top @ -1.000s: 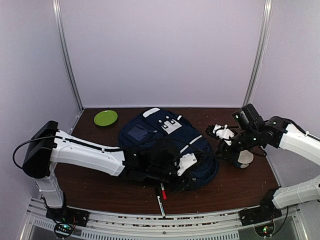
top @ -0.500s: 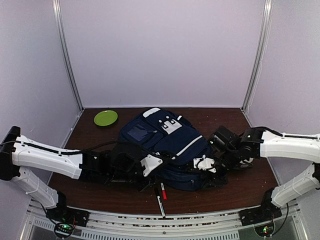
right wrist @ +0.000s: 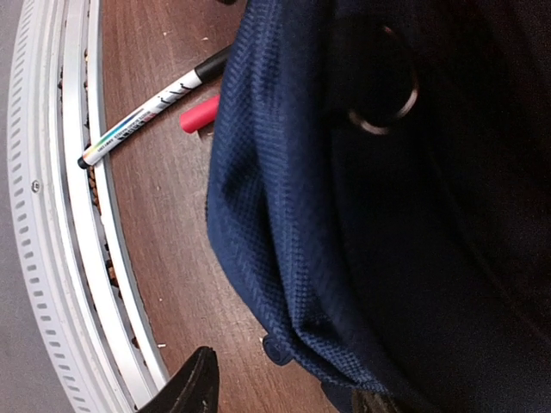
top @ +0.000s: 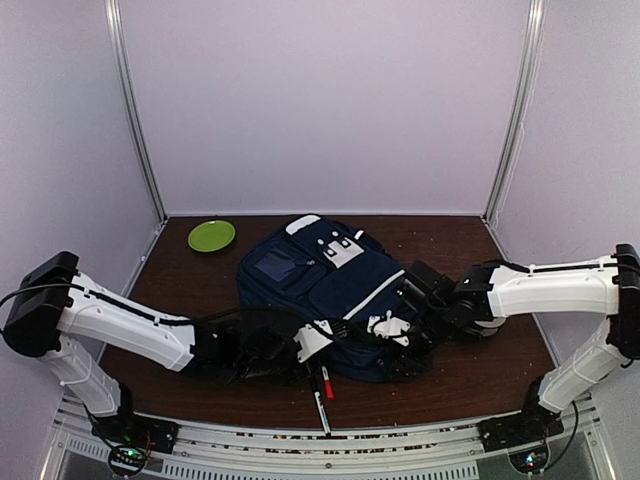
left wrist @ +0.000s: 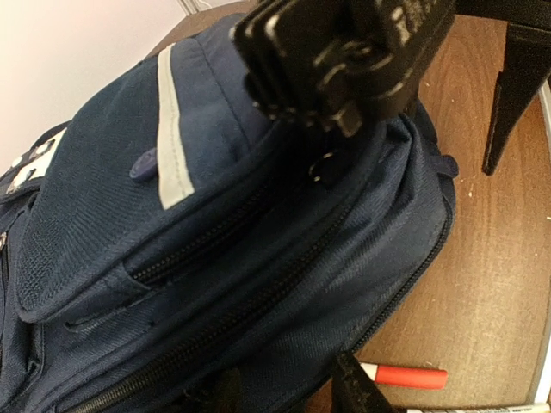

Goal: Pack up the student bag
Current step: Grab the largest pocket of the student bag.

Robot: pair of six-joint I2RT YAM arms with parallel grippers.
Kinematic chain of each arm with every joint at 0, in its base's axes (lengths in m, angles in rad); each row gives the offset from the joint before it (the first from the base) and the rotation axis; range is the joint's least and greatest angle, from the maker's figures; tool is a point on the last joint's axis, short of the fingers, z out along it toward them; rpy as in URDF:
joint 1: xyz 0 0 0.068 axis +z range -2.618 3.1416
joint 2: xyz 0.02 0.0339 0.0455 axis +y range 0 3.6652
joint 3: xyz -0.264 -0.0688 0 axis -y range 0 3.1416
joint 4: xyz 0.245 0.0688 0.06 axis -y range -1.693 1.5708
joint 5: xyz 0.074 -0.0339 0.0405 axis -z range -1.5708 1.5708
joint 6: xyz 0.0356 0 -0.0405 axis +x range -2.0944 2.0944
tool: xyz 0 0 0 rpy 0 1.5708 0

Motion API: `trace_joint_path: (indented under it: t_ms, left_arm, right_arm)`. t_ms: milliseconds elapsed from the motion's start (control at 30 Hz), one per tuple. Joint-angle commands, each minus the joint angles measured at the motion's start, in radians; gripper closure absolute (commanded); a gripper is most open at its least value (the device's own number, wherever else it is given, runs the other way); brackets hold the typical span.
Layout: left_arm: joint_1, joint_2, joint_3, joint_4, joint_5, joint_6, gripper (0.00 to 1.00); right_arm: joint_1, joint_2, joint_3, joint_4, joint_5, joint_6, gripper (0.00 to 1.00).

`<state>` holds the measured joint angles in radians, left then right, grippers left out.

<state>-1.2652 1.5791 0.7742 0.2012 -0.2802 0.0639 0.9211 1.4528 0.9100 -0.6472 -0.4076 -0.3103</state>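
The student bag (top: 330,285), a big navy backpack with white stripes, lies flat mid-table. My left gripper (top: 305,345) is at its near edge. In the left wrist view its dark fingers (left wrist: 362,391) straddle the bag's lower seam (left wrist: 284,327), and fabric fills the gap around the left gripper (left wrist: 293,387); how tightly it presses is unclear. My right gripper (top: 395,328) is at the bag's near right corner. It is open in the right wrist view (right wrist: 284,383), with the bag's corner (right wrist: 284,284) between its spread fingers. A zipper ring (right wrist: 383,90) hangs close by.
A red marker (top: 326,382) and a white-barrelled marker (top: 320,408) lie on the brown table just in front of the bag, close to the metal front rail (right wrist: 52,215). A green plate (top: 211,235) sits at the back left.
My right arm has swung in from the table's right side to the bag's near right corner and opened wider. My left gripper has drawn back leftward along the bag's near edge.
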Motion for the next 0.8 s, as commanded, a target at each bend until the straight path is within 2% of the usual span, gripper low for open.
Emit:
trace_joint_path:
  t_ms: [0, 100, 267, 400, 533, 767]
  left_arm:
    - [0.000, 0.022, -0.003, 0.136, -0.008, 0.021, 0.62]
    - [0.000, 0.016, -0.038, 0.173, -0.027, 0.005, 0.62]
    - [0.000, -0.005, -0.069, 0.175, -0.039, -0.017, 0.63]
    - [0.000, -0.002, -0.072, 0.174, -0.027, -0.016, 0.63]
    - [-0.012, -0.004, -0.073, 0.175, -0.025, -0.004, 0.61]
    - [-0.101, -0.004, -0.005, 0.113, -0.079, 0.139, 0.57]
  right_arm:
    - [0.007, 0.043, 0.021, 0.108, 0.066, 0.061, 0.47]
    - [0.007, 0.080, 0.039, 0.115, 0.112, 0.083, 0.55]
    - [0.026, 0.131, 0.067, 0.103, 0.183, 0.095, 0.74]
    - [0.034, 0.131, 0.070, 0.082, 0.221, 0.092, 0.98]
    - [0.028, 0.061, 0.072, 0.022, 0.217, 0.057, 1.00]
    - [0.024, -0.100, 0.088, -0.105, 0.102, -0.022, 1.00]
